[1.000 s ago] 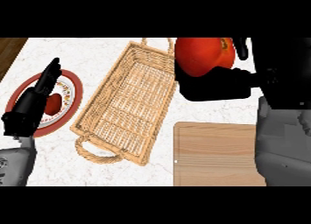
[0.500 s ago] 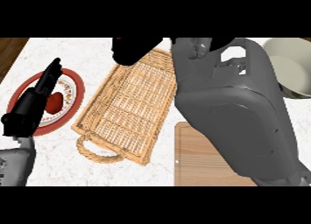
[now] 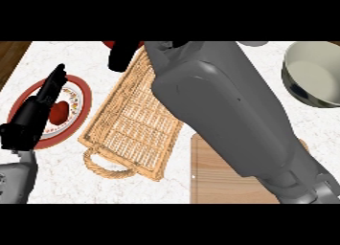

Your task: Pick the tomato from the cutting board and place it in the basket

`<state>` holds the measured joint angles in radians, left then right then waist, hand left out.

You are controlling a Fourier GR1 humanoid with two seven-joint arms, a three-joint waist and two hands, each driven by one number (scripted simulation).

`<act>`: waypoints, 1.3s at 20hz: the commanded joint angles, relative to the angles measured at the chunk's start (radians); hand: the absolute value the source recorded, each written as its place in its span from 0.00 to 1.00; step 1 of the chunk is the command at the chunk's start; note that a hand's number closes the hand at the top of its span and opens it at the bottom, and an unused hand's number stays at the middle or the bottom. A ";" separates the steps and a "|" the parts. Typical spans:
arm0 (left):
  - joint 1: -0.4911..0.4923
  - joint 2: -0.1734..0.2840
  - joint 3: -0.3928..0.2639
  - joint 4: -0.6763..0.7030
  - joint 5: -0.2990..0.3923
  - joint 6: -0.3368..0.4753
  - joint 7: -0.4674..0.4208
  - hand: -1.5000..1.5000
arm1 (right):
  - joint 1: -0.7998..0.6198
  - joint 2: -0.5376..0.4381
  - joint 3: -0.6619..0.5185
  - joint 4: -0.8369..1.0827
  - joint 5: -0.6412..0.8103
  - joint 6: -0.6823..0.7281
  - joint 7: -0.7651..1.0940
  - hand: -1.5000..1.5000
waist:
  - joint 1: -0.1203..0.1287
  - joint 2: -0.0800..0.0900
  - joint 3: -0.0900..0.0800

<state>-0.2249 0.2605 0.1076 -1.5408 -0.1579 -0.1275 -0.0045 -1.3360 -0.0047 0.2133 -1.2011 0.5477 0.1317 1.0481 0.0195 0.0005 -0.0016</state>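
Left hand (image 3: 29, 120) low at the near left: open, fingers straight, holding nothing, resting over the red-rimmed plate (image 3: 79, 111). Leave it parked there, out of the way.

Beside that, near right, bare cutting board (image 3: 213, 178) on the bench (image 3: 52, 177), mostly under the grey right forearm (image 3: 222, 110). Between plate and board, the basket (image 3: 133, 117), long axis slanting from the looped handle at the near left up toward the far right.

Farthest off, right hand (image 3: 124, 57) past the basket's far end, fingers curled downward, seemingly round the tomato (image 3: 111, 44). Only a red sliver of it in sight at the top edge, so hard to be sure of the hold.

For the placing: draw the hand back nearer until squarely above the weave, not over the rim. Lower well inside the walls before uncurling the fingers. Aim along the basket's length, toward the middle, since a round fruit is likely to roll.

Tomato's pointing and stem end: hidden by the fingers. Round by the look of the sliver, so no long axis worth aligning
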 commanded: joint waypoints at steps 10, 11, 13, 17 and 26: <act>-0.008 -0.028 -0.021 -0.041 -0.025 0.025 0.050 0.50 | -0.033 0.004 0.082 0.114 0.002 0.208 0.094 0.00 | -0.018 -0.004 0.001; 0.035 -0.010 0.001 -0.010 -0.011 0.004 -0.014 0.50 | -0.050 0.004 0.043 0.124 -0.025 0.247 0.095 0.00 | -0.018 -0.004 0.001; 0.020 0.011 0.022 -0.032 0.015 -0.019 0.024 0.50 | -0.020 0.004 0.061 0.102 -0.084 0.206 0.098 0.00 | -0.013 -0.004 0.001; 0.011 -0.007 -0.004 -0.044 -0.013 -0.003 0.025 0.50 | -0.063 0.004 0.081 0.179 -0.146 0.073 0.064 0.00 | 0.002 -0.001 0.001; 0.022 -0.006 0.021 -0.011 -0.007 0.003 -0.002 0.50 | -0.007 -0.008 -0.119 0.018 0.001 -0.279 0.012 0.00 | -0.032 -0.007 0.002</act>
<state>-0.2126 0.2605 0.1284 -1.5643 -0.1559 -0.1340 0.0023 -1.3545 -0.0065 0.1557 -1.1096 0.5103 0.0101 1.0097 0.0046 -0.0020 0.0000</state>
